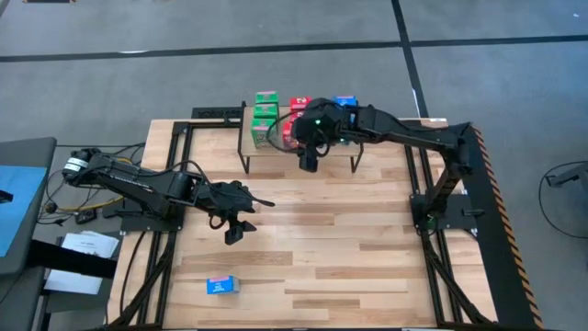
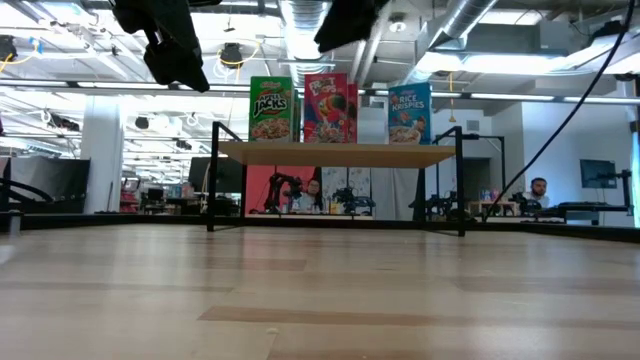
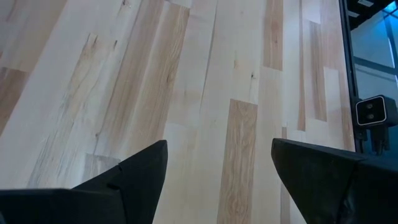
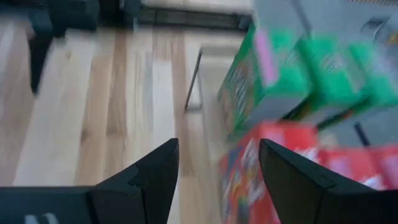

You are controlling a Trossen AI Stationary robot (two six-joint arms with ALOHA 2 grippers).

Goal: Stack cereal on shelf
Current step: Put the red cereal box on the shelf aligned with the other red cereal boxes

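Hovering over the low light-wood shelf (image 1: 303, 147), right gripper (image 1: 309, 162) empty with jaws apart beside stacked green, red and blue cardboard cereal boxes (image 1: 265, 115). Waiting mid-surface, left gripper (image 1: 241, 222) jaws spread, empty. Lying flat near front edge, one blue box (image 1: 222, 286): likely light, crushable, best pinched across narrow sides.

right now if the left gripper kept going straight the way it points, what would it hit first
Most likely the bare tabletop. The left gripper is open and empty, and its wrist view shows only wood planks between the fingers. No cereal box lies in that line, though depth is hard to judge.
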